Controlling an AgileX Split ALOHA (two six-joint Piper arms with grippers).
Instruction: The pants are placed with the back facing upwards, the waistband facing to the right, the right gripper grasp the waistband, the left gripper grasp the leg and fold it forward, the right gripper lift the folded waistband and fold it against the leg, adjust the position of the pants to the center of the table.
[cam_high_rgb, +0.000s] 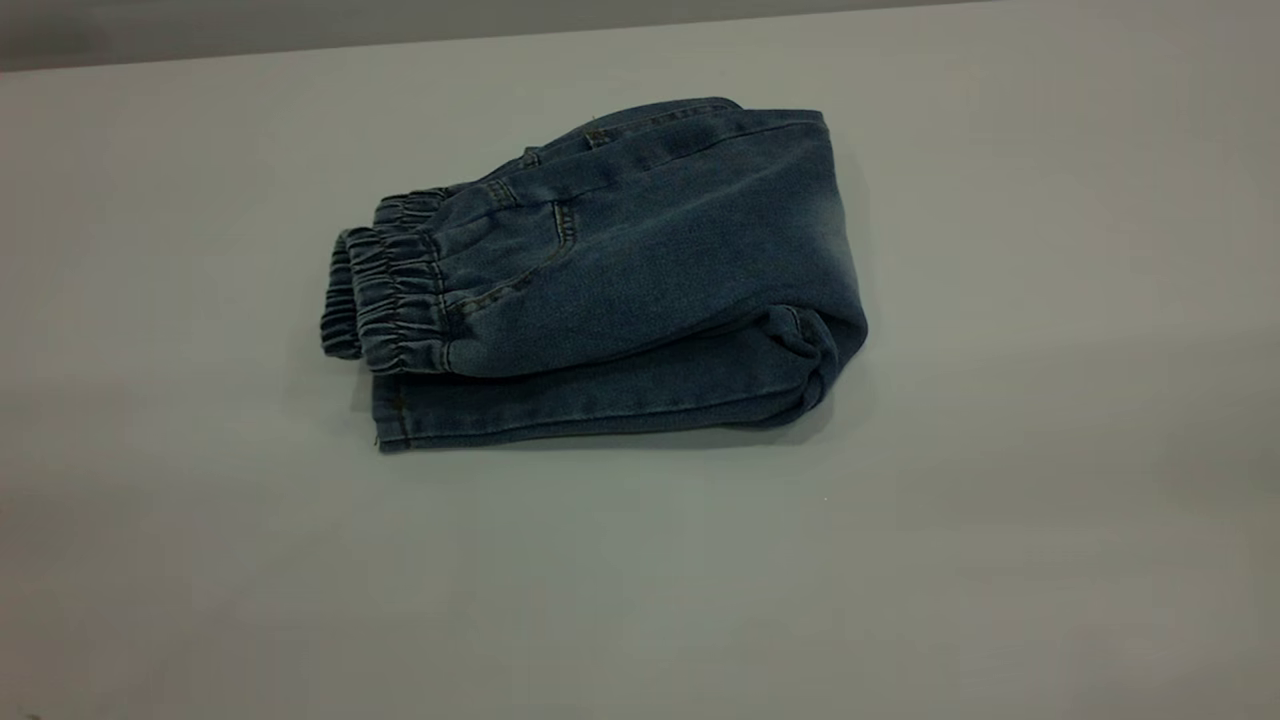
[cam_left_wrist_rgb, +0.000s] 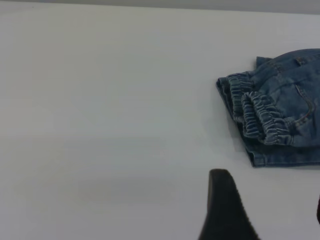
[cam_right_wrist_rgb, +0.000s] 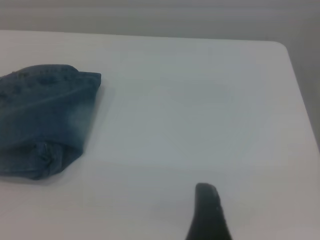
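Blue denim pants (cam_high_rgb: 620, 270), folded into a compact bundle, lie on the pale grey counter (cam_high_rgb: 1050, 450) near its middle, slightly toward eleven o'clock. The gathered elastic waistband (cam_high_rgb: 385, 300) sits at the bundle's nine o'clock edge, the fold at three. Both arms are pulled back, well apart from the cloth; whether their jaws are spread, I cannot tell.

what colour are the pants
The pants are faded blue denim with tan stitching, paler on the top panel. It shows best in the exterior view.
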